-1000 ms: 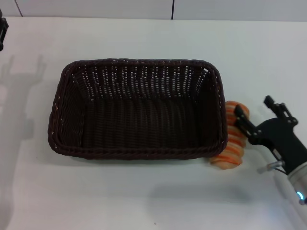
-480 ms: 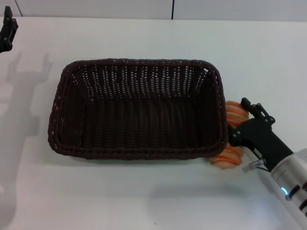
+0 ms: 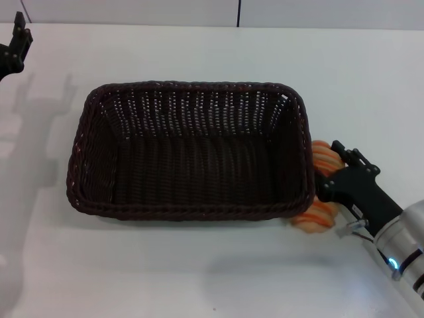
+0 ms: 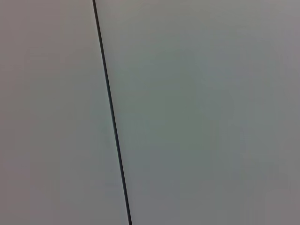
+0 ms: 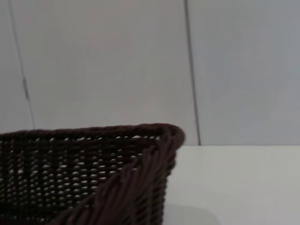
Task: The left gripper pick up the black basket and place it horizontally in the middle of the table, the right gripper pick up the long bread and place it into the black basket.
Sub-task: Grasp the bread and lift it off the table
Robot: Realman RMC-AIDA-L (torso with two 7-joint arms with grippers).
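Basket [image 3: 189, 151] lies lengthwise across mid-table [image 3: 199, 271], nothing inside it. Bread [image 3: 319, 199] lies on the table against the basket's right end, with the right gripper [image 3: 333, 171] set over it, jaws straddling the roll. Left gripper [image 3: 14, 46] hangs at the far-left corner; jaw state unclear. No readable writing shows.

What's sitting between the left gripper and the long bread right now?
In the head view, the black basket spans the stretch between the left gripper at the far-left edge and the long bread, on the table.
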